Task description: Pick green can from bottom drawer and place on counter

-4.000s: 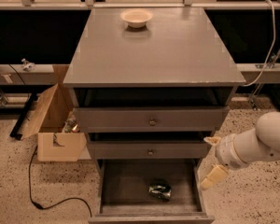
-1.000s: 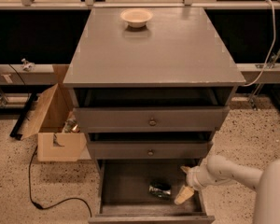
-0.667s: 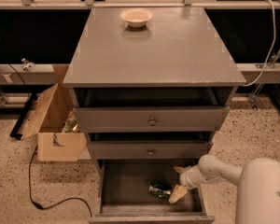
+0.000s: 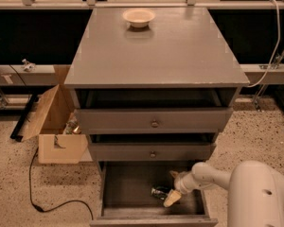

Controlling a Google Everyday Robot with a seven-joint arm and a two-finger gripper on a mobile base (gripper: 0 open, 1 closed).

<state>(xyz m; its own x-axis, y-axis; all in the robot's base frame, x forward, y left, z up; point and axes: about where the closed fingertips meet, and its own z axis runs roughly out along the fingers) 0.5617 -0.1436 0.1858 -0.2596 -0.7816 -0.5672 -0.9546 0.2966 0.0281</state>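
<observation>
The green can (image 4: 159,193) lies on its side on the dark floor of the open bottom drawer (image 4: 128,188), right of middle. My gripper (image 4: 172,188) reaches into the drawer from the right on a white arm and sits right beside the can. Its pale fingers (image 4: 170,198) are spread, one behind and one in front of the can's right end. The counter (image 4: 170,46) is the flat grey top of the cabinet above.
A cream bowl (image 4: 138,17) stands at the back of the counter. The two knobbed drawers (image 4: 154,124) sit slightly pulled out above the bottom one. An open cardboard box (image 4: 54,126) and a black cable (image 4: 42,202) lie on the floor at the left.
My arm has come down from beside the cabinet into the bottom drawer and moved left, so the gripper now sits at the can. The can has not moved.
</observation>
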